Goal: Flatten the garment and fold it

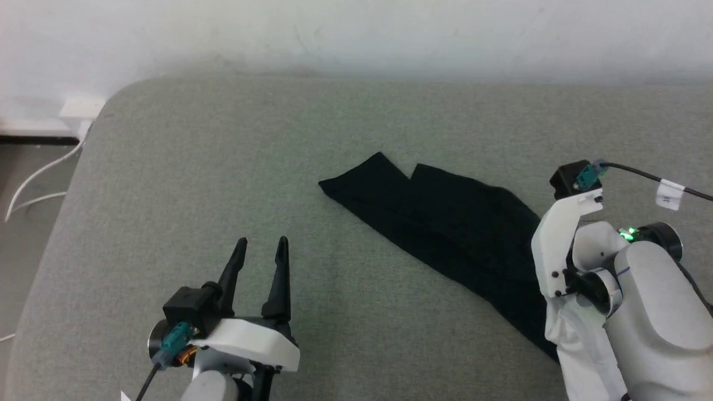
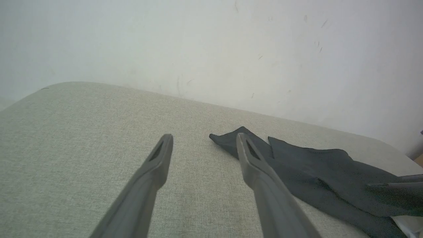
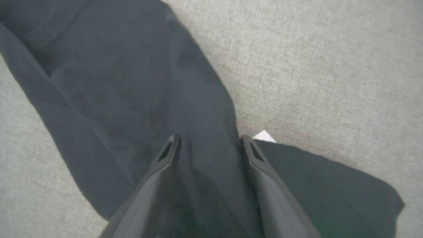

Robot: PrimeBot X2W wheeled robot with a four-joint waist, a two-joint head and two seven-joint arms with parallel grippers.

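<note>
Both spread: left pincer (image 1: 262, 240) over grey cushion (image 1: 167, 167); wrist view puts right pincer (image 3: 210, 137) above garment (image 1: 445, 223)

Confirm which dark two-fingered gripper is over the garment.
The right gripper, open above the soft black-sleeved garment; the left gripper is open over bare grey cushion.

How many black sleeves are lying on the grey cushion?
2. The nearer sleeve lies with its cuff toward the middle; the farther sleeve lies beside it, touching. More cloth may be hidden at the right.
</note>
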